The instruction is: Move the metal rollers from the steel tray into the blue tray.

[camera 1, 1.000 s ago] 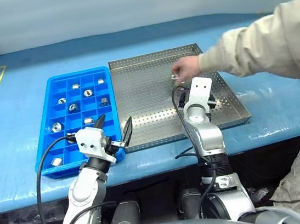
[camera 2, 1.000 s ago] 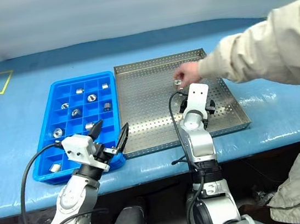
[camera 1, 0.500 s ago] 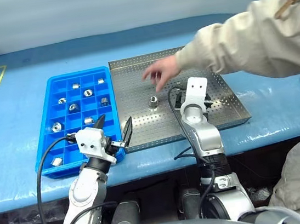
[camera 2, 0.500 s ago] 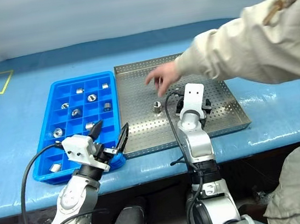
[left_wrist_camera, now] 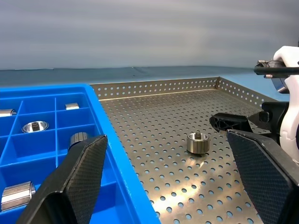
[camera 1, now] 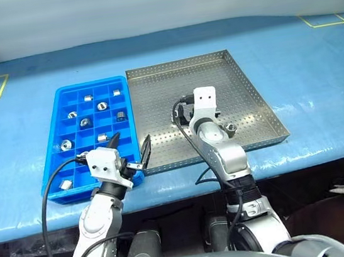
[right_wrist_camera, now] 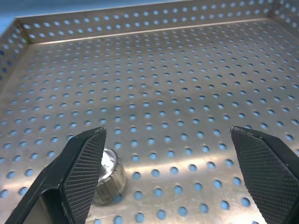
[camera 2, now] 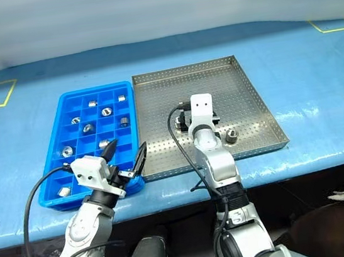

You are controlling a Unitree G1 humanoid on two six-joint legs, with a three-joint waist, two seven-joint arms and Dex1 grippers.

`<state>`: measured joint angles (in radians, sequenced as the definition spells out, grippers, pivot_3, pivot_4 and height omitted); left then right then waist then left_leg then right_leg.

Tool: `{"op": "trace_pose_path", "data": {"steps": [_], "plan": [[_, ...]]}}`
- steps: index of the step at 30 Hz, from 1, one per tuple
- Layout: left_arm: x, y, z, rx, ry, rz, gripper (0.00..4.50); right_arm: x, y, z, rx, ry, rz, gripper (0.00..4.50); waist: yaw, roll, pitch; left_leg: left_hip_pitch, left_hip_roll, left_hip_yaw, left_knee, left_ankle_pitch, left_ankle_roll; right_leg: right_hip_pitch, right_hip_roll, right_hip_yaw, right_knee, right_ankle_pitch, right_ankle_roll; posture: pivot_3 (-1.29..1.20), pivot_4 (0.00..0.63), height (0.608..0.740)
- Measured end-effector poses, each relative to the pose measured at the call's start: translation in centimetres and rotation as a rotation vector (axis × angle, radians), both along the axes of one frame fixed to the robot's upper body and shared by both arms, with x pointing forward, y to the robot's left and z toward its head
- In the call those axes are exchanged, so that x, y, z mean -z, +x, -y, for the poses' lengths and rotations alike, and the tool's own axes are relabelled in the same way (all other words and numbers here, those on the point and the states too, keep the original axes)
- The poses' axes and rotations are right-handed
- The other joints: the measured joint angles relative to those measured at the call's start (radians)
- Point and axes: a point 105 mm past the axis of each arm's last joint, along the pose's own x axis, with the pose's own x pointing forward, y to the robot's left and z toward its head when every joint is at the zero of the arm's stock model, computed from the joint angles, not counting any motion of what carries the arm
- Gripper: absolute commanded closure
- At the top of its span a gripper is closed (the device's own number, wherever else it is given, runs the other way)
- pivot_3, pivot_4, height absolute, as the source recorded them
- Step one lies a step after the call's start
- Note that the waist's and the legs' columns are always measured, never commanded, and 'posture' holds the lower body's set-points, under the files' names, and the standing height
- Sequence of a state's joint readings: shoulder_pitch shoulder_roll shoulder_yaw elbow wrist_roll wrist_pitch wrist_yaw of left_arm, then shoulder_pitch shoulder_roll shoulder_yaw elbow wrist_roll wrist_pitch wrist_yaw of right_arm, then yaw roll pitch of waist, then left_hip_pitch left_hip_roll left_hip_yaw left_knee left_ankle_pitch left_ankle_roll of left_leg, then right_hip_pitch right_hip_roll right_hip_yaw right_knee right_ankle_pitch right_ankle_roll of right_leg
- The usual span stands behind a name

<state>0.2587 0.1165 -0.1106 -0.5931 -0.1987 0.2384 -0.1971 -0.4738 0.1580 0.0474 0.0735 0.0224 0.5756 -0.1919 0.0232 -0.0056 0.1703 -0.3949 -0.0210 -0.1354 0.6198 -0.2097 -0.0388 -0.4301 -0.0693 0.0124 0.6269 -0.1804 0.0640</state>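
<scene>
At the right gripper (right_wrist_camera: 167, 133): spread wide, nothing held, low over the floor of the steel tray (camera 1: 241, 75); at the left gripper (camera 1: 132, 137): likewise wide and empty, hanging over the near edge of the blue tray (camera 1: 59, 92), right by the seam with the steel one; both trays side by side on the tabletop (camera 1: 23, 154). For the metal rollers: several already in compartments of the blue tray (camera 1: 100, 106); in the steel tray, one roller (right_wrist_camera: 108, 175) upright just beside a finger (right_wrist_camera: 84, 163) of the right gripper rather than centred in the gap; a second roller (camera 1: 228, 127) close to the right forearm. Likely trouble, as judged from here: closing now would probably clip the near roller on its edge instead of squeezing it squarely, tipping it or flicking it across the perforated sheet; once on its side, free to roll to a rim; better to shift sideways first. Sweeping the arm away from the blue tray could nudge the second roller, or drag the cable (camera 1: 183, 143) over it. At the drop: small compartments, so releasing off-centre risks landing on a divider or on a roller already there; also a chance of bumping the idle left gripper on the way across.
</scene>
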Motion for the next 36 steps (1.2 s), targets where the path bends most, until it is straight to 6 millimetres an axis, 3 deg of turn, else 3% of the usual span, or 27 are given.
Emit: {"op": "trace_pose_path", "data": {"steps": [9, 16, 19, 25, 26, 32, 36], "plan": [[0.2, -0.1, 0.0, -0.012, -0.004, -0.009, 0.00, 1.3, 1.3, -1.8, -0.081, -0.031, -0.021, 0.02, 0.016, 0.000, 0.000, 0.000, 0.000, 0.000, -0.001, 0.000, 0.000, 0.000, 0.000, 0.000, 0.000, 0.000, 0.000, 0.29, 0.150, 0.740], [0.6, -0.3, -0.2, -0.030, -0.007, -0.027, 0.00, 3.7, 1.6, -2.0, -0.099, -0.044, -0.088, 0.02, 0.021, 0.000, 0.000, 0.000, 0.000, 0.000, -0.001, 0.000, 0.000, 0.000, 0.000, 0.000, 0.000, 0.000, 0.000, 0.30, 0.150, 0.740], [0.7, -0.4, -0.3, -0.033, -0.008, -0.030, 0.00, 4.4, 1.5, -1.9, -0.098, -0.034, -0.112, 0.60, 0.021, 0.000, 0.000, 0.000, 0.000, 0.000, -0.001, 0.000, 0.000, -0.001, 0.000, 0.000, 0.000, 0.000, 0.000, 0.30, 0.150, 0.740], [0.8, -0.4, -0.3, -0.039, -0.008, -0.033, 0.00, 4.4, 1.6, -1.6, -0.090, -0.016, -0.119, 2.61, 0.021, 0.000, 0.000, 0.000, 0.000, 0.000, -0.001, 0.000, 0.000, 0.000, 0.000, 0.000, 0.000, 0.000, 0.000, 0.30, 0.150, 0.740], [0.8, -0.4, -0.3, -0.039, -0.008, -0.033, 0.00, 4.4, 1.6, -1.7, -0.092, -0.016, -0.119, 2.76, 0.021, 0.000, 0.000, 0.000, 0.000, 0.000, -0.001, 0.000, 0.000, 0.000, 0.000, 0.000, 0.000, 0.000, 0.000, 0.30, 0.150, 0.740], [0.8, -0.4, -0.6, -0.061, -0.015, -0.033, 0.00, 3.3, 0.7, -2.6, -0.154, 0.004, -0.107, 2.75, 0.021, 0.000, 0.000, -0.001, 0.000, 0.000, -0.003, 0.000, 0.000, -0.002, 0.000, 0.000, -0.001, -0.001, -0.001, 0.32, 0.150, 0.740], [0.4, -0.5, -1.8, -0.138, -0.033, -0.014, 0.00, 0.3, -0.3, -5.3, -0.299, 0.016, -0.024, 2.75, 0.024, 0.000, 0.000, -0.001, 0.000, -0.001, -0.004, 0.000, 0.000, -0.002, 0.000, 0.000, 0.000, -0.001, -0.001, 0.34, 0.150, 0.740]]}}
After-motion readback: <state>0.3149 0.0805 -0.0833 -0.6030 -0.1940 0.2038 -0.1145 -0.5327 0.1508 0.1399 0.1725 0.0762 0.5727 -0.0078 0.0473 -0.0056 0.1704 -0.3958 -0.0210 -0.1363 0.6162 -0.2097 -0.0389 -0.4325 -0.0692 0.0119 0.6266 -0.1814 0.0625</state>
